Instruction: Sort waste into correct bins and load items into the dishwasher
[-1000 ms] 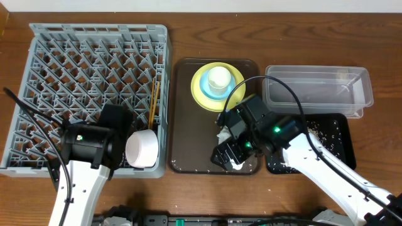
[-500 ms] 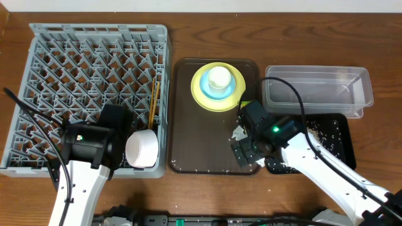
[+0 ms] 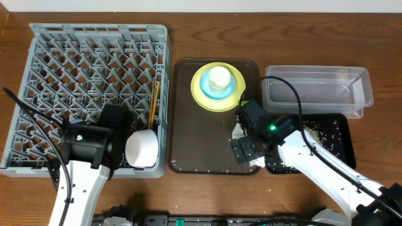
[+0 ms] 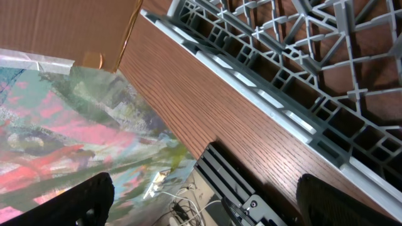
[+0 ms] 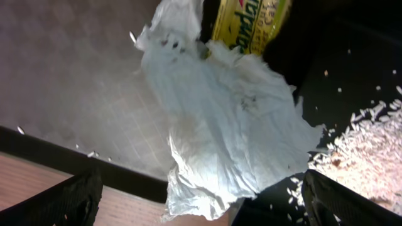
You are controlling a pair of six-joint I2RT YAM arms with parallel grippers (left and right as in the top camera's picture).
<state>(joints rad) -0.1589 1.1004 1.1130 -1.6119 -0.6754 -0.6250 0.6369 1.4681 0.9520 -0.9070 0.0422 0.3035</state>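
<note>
Right wrist: tissue (image 5: 232, 125) touches wrapper (image 5: 251, 22), contact hid overhead | R end effector (image 5: 204, 201) released | L end effector (image 4: 204, 198) released

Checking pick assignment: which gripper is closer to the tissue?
Right. The right gripper hangs open right over the tissue at the right edge of the brown tray; the left gripper is across the table, at the front of the dish rack near the white bowl.

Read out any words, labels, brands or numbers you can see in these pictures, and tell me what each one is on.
"ipp": bold green letters on the yellow snack wrapper in the right wrist view. They are tilted and cut off at the picture's top edge, so the full word cannot be read.
Small white print beside those letters, same wrapper: too small and blurred to read.
Overhead and left wrist views: no readable text.
</note>
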